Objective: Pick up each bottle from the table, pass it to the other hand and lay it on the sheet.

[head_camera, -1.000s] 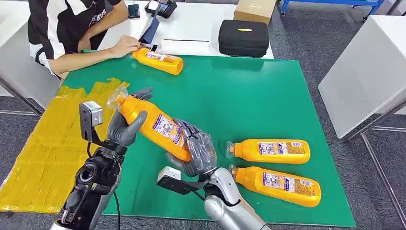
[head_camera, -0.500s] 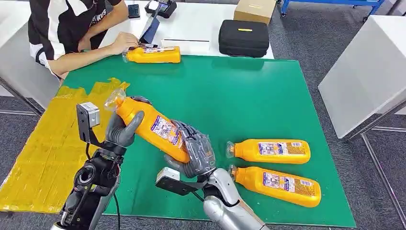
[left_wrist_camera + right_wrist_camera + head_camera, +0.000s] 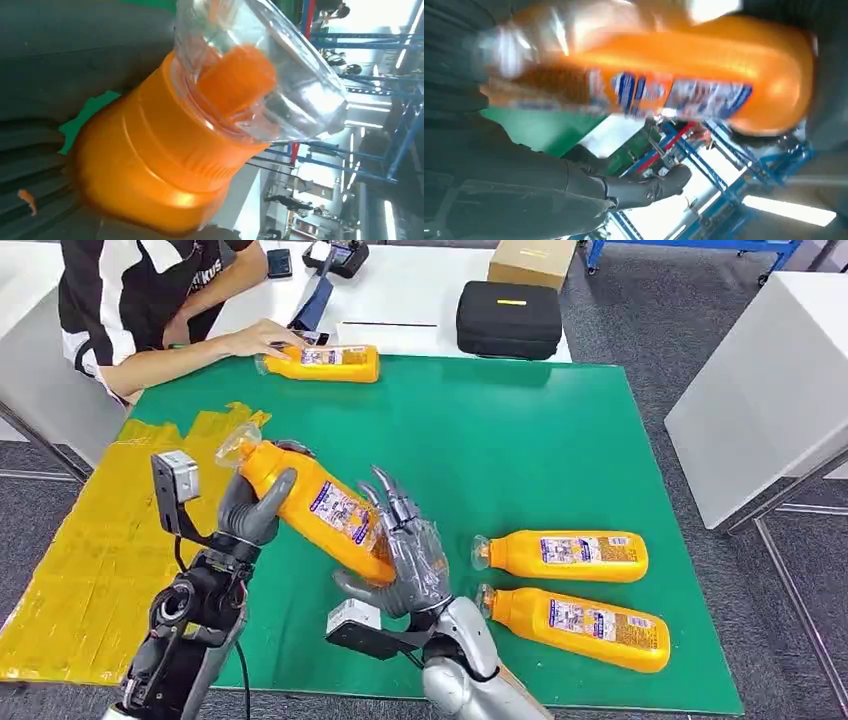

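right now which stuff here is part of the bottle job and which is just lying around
Part of the job:
held bottle, gripped by left hand
right hand, fingers spread
two bottles on green mat
far bottle
yellow sheet

Lying about:
black case
cardboard box
phone

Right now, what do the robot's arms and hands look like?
The left hand and right hand are dark grey with thick grey thumbs. The right arm is shiny silver, the left arm darker with black cables. A small grey-and-black camera box sticks out at each wrist.
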